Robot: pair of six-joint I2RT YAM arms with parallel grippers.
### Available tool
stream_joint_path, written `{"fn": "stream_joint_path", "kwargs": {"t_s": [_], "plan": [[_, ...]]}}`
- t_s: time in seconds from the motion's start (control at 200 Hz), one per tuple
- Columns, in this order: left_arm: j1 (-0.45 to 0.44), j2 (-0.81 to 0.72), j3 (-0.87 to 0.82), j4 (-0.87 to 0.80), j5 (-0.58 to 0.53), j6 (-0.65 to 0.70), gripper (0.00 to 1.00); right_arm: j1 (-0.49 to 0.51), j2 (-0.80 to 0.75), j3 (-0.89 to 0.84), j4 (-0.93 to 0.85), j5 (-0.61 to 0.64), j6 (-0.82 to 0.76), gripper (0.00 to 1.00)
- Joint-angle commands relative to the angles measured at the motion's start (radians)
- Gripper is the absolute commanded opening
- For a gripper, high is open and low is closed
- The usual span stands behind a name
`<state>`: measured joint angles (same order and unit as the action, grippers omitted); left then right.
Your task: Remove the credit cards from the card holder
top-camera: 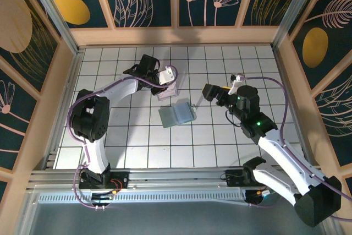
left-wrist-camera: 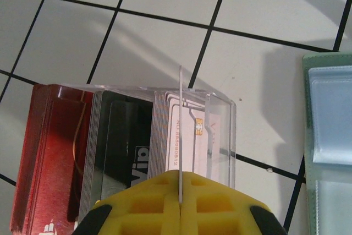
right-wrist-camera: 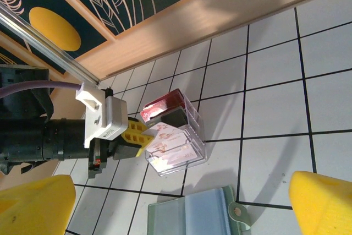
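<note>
We see the left gripper (left-wrist-camera: 180, 184) pinched shut on a single card (right-wrist-camera: 165, 139), held edge-on right above the clear box (left-wrist-camera: 221, 131). The box already has cards standing in its slots, and the held card runs parallel to them, over the whitish stack near the box's right wall. We read the step in hand as dropping this card into the box, so what matters is keeping its edge lined up with the open slot below. The card holder (top-camera: 177, 114) lies open and flat on the tiled table (top-camera: 126, 136), just beside the box on its near-right side, with its two leaves side by side and its long axis running roughly across the table with a slight tilt. From the left wrist it sits off to the right, so that arm would have to swing sideways to return to it. The right gripper (right-wrist-camera: 179, 191) hovers with its jaws spread wide and nothing between them, close to the holder's right leaf and looking across it. We judge it the freer arm for the next reach. The table is pale tile with dark lines, bare around the two things, and a wooden frame (top-camera: 176, 36) with dark painted panels closes it in on three sides, so there is working room all round.
</note>
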<state>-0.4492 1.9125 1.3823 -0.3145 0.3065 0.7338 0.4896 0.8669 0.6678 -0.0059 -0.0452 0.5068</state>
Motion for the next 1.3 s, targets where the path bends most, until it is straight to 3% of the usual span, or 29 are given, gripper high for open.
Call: {"fn": "stream_joint_path", "kwargs": {"t_s": [0.0, 0.851, 1.296], "plan": [[0.011, 0.022, 0.027, -0.044, 0.018, 0.040, 0.00, -0.008, 0.002, 0.031, 0.004, 0.022, 0.011, 0.99], [0.029, 0.085, 0.073, -0.071, 0.059, 0.044, 0.01, -0.011, 0.000, 0.012, 0.014, 0.007, 0.030, 0.99], [0.029, 0.135, 0.162, -0.163, 0.059, -0.005, 0.11, -0.010, 0.001, 0.007, 0.021, -0.009, 0.032, 0.99]]}}
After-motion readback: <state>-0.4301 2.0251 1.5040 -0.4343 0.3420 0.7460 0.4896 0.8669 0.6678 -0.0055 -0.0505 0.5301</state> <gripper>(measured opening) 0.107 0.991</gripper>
